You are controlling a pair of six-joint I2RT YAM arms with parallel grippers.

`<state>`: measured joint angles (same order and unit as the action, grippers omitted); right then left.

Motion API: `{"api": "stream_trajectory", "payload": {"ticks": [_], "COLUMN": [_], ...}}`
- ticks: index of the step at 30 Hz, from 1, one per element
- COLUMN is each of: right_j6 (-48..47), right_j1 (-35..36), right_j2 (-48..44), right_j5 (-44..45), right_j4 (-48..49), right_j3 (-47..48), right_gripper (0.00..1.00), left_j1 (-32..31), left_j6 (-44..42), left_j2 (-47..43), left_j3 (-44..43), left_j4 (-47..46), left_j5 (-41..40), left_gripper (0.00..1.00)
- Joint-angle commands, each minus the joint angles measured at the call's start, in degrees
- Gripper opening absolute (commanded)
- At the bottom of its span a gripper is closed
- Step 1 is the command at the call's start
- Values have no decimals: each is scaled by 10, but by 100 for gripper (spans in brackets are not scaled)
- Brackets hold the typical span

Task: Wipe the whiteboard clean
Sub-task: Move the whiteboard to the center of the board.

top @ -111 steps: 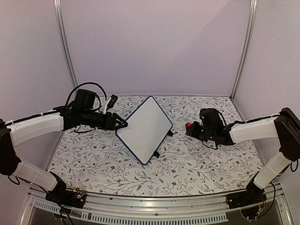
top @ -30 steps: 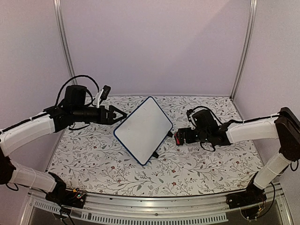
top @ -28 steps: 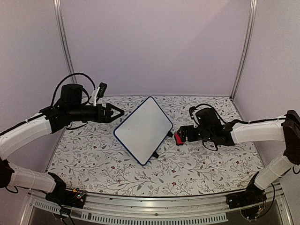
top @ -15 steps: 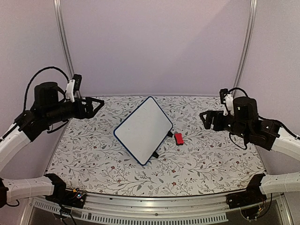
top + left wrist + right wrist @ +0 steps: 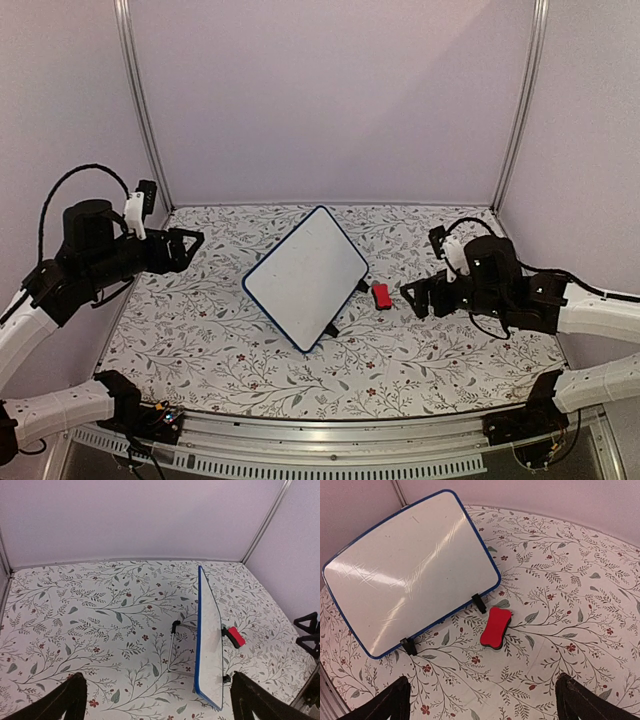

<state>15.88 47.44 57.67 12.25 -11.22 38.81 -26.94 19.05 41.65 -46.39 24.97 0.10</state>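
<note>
Bright, even light; glare streaks the whiteboard (image 5: 412,570) (soft shadows).

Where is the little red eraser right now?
In the top view the red eraser lies flat on the floral table, just right of the whiteboard, near its black foot.

The whiteboard (image 5: 410,565) had a glossy, smooth white face — light streaks showed on it. The floral table cover (image 5: 580,605) looked matt, and the red eraser (image 5: 495,627) too.
</note>
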Motion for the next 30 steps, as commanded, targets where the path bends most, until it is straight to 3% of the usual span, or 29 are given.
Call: {"api": "stream_trajectory", "payload": {"ticks": [1,10,17,23,26,30], "right_j6": [-44,-43,-17,-14,-4,30], "right_j1": [88,171,173,173,173,173], "right_j2": [102,427,538,578,604,642], "right_j5": [16,107,105,101,117,167], "right_j4": [98,147,167,190,193,183], "right_j3": [-4,139,210,236,260,316], "right_gripper": [99,91,76,39,32,13], "left_j1": [14,38,43,49,51,53], "left_j6": [5,10,10,9,9,10], "left_j2": [-9,-28,-33,-36,-35,-35], "left_j3": [4,5,7,8,8,9], "left_j4": [12,13,12,10,9,8], "left_j5": [-56,-76,-73,-69,-66,-63], "left_gripper": [100,100,100,100,100,100]}}
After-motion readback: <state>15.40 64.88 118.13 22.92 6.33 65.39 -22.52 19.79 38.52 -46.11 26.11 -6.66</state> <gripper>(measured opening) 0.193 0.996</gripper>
